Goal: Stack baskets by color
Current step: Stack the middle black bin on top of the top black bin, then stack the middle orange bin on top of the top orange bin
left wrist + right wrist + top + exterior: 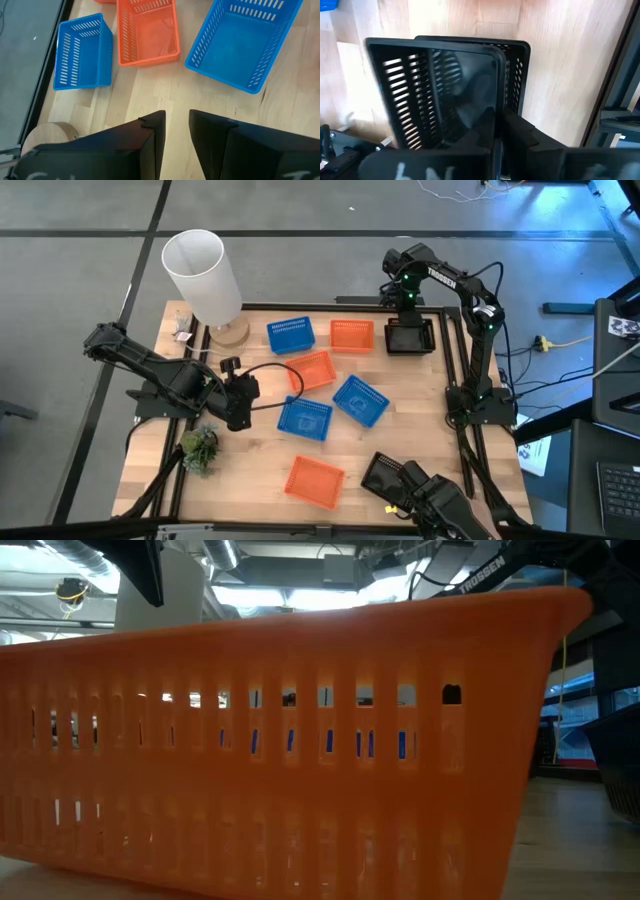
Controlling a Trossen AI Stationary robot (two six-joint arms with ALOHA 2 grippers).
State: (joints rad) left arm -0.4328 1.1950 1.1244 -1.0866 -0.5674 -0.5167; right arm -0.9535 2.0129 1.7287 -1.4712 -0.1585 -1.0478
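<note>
Grips far wall of upper black basket (435,85) with right tool (497,120), fingers pinched on the mesh, over at the right edge of the bench (250,490). Sits skewed in a lower black basket (517,75), not fully nested; only rim and one slotted side of the lower one visible. From above, reads as a single dark block under the arm. Can't tell whether the upper one rests down or hangs.

Hovers left tool (176,130) over bare wood at the left side, fingers parted, nothing between them.

Spots third black basket (385,473) at the near edge, partly covered by arm hardware.

Counts three blue (290,335) (360,400) (304,418) and three orange (351,335) (312,370) (314,481), all single, scattered mid-bench. Touches or just beside for the middle orange and blue pair: can't tell.

Blocks nearly the whole low view with one orange wall; blue slivers only through the slots.
</note>
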